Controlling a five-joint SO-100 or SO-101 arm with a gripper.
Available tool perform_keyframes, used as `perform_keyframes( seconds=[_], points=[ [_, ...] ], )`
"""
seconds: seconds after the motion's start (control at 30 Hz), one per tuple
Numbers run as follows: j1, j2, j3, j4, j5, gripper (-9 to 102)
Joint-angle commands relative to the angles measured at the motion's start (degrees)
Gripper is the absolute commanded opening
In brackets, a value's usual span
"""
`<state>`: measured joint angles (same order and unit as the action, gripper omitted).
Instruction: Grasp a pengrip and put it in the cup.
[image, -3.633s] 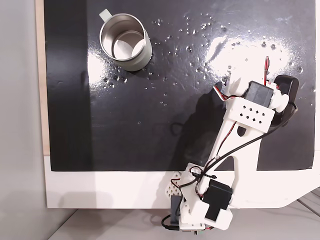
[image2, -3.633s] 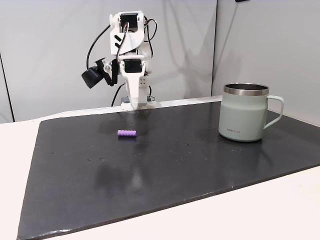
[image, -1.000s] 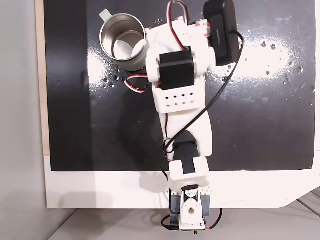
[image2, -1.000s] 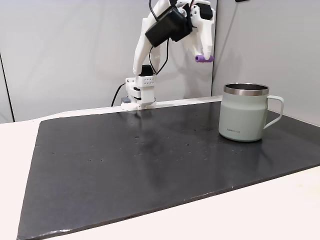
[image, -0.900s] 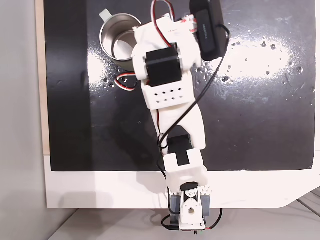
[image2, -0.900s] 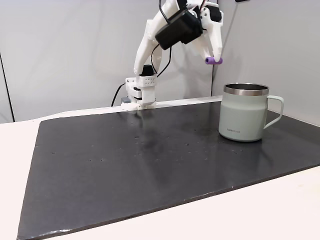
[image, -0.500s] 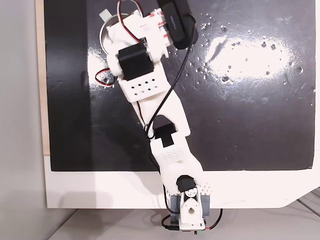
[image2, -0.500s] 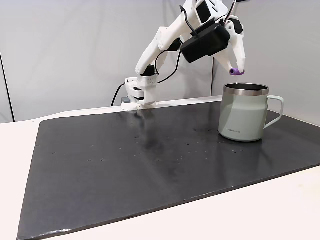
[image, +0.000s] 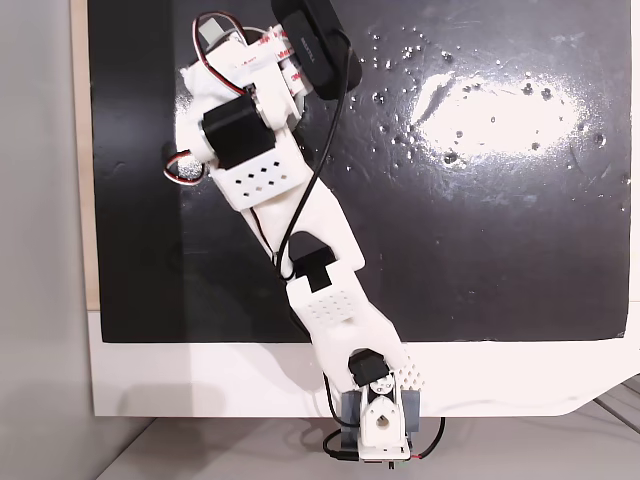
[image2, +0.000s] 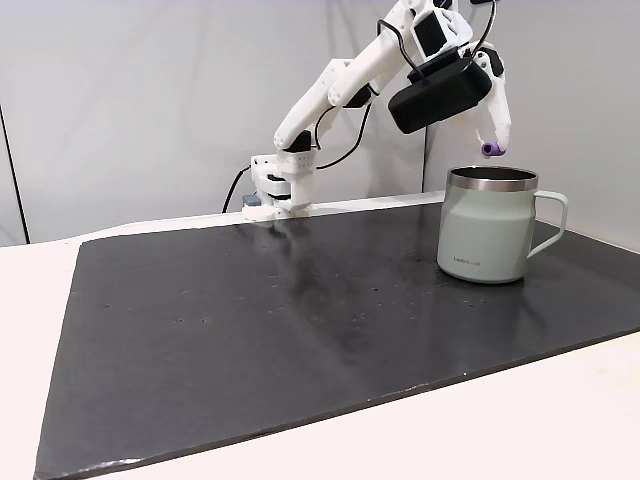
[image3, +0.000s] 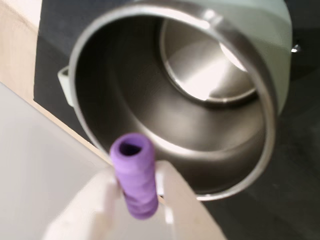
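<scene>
A glossy black mat (image2: 300, 320) covers a white table (image2: 560, 420).

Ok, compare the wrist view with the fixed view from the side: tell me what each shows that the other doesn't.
Wrist view alone: the shiny bare inside of the cup, nothing lying in it, and the hollow end of the pengrip.

Side fixed view alone: the cup's full outside with its handle, the whole arm reaching from its base, and the pengrip hanging above the rim, over the black mat.

Both: the gripper shut on the purple pengrip, not yet released, at the cup's mouth.
</scene>
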<state>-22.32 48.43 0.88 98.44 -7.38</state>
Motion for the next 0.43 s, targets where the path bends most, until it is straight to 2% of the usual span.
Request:
perform_keyframes(
  seconds=[0.0, 0.4],
  points=[
    [0.6, 0.4, -3.6, -0.7, 0.6, 20],
    [0.6, 0.7, -4.2, -0.4, 0.7, 19]
  ],
)
